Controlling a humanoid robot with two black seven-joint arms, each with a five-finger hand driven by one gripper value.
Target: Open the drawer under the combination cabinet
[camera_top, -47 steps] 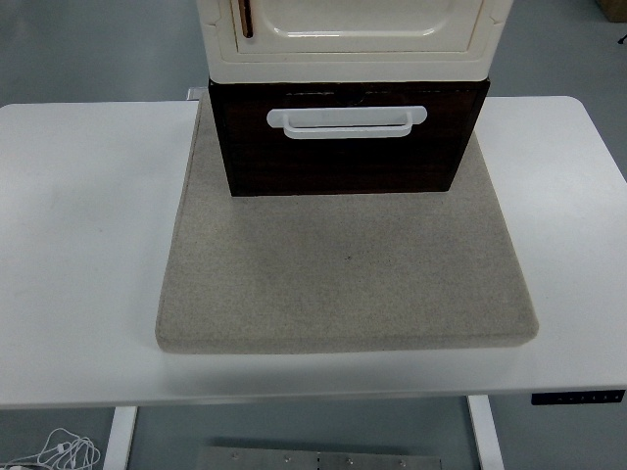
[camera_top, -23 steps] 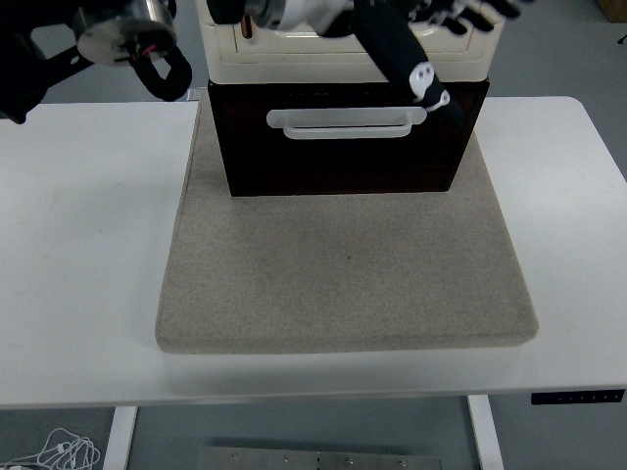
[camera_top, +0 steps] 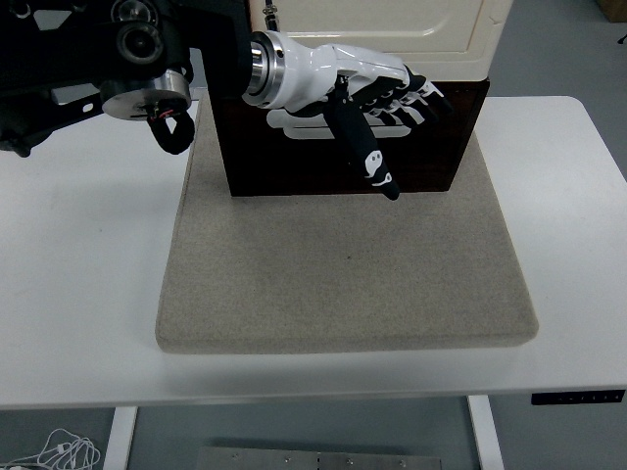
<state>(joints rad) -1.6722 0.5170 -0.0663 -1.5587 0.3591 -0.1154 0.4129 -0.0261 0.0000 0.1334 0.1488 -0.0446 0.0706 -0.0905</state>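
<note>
Fingers [camera_top: 416,98] of left hand [camera_top: 377,93]: being held spread, gripping nothing, before white handle [camera_top: 294,127] of dark drawer [camera_top: 294,166] at mat's [camera_top: 343,284] far edge.

We see only the lower part of the cream cabinet [camera_top: 392,24]; the picture's top edge cuts off the rest, along with most of its door handle [camera_top: 271,15]. The left robot hand [camera_top: 377,98] lies in front of the dark drawer [camera_top: 294,162] and hides much of the white drawer handle [camera_top: 304,127], so we cannot tell whether the fingers touch it. The left arm [camera_top: 88,59] runs out at the left and top edges. At the near left, a white cable [camera_top: 59,452] under the bench [camera_top: 78,294] is cut by the bottom edge.
</note>
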